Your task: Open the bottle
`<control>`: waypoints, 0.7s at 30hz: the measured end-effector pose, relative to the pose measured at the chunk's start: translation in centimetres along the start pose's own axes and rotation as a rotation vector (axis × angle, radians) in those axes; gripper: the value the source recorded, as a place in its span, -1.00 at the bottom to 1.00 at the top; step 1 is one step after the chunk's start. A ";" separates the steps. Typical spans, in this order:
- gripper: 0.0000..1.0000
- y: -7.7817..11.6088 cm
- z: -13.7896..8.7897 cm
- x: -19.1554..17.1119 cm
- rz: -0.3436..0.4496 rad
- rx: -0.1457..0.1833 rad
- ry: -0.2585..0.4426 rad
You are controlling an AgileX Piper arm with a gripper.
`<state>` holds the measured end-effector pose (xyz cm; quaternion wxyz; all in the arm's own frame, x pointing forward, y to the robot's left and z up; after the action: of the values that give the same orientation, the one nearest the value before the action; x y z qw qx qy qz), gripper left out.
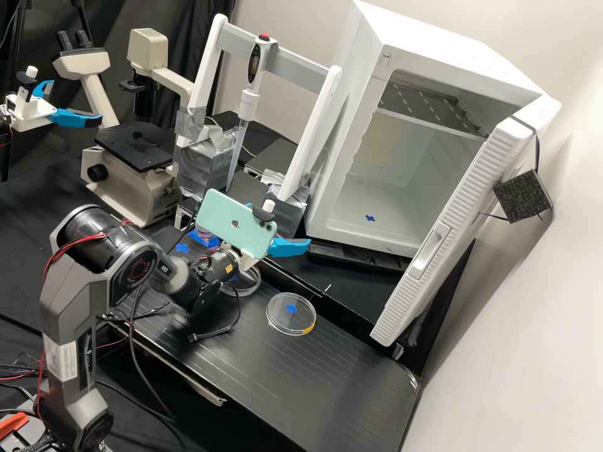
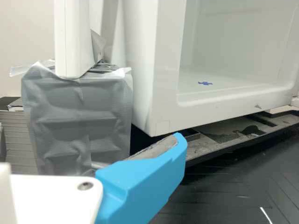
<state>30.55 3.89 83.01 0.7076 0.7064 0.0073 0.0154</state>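
Black drapes and a pale wall close in a black ribbed table [image 1: 282, 395], and above it hangs the white pincer [image 1: 279, 223], standing open, its two bright blue fingers [image 2: 145, 179] spread and holding nothing. From where I stand, a mint-green phone [image 1: 232, 225] is fixed over the wrist, hiding part of the pincer. Behind the phone's lower left edge a small purplish round object [image 1: 204, 238] peeks out, partly covered; I can't tell whether that's the bottle. Close by, a clear round dish [image 1: 251, 284] sits half behind the wrist, and a second clear, flat dish [image 1: 291, 314] with a yellow-marked rim lies nearer the table's far edge.

Past the fingers stands a grey-wrapped block [image 2: 77, 121] under one leg of a white frame, which carries an upright white pipette [image 1: 248, 103]. Next to that is a white cabinet [image 1: 342, 144], its door open, and farther left, a cream microscope [image 1: 129, 188].
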 end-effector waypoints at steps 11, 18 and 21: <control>1.00 0.0 0.1 -0.2 -0.001 0.000 -0.004; 1.00 0.9 -0.7 -3.4 0.037 0.030 0.055; 1.00 1.1 -1.9 -4.9 0.068 0.031 0.131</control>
<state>25.61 5.66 84.06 0.6938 0.7145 0.0298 0.0857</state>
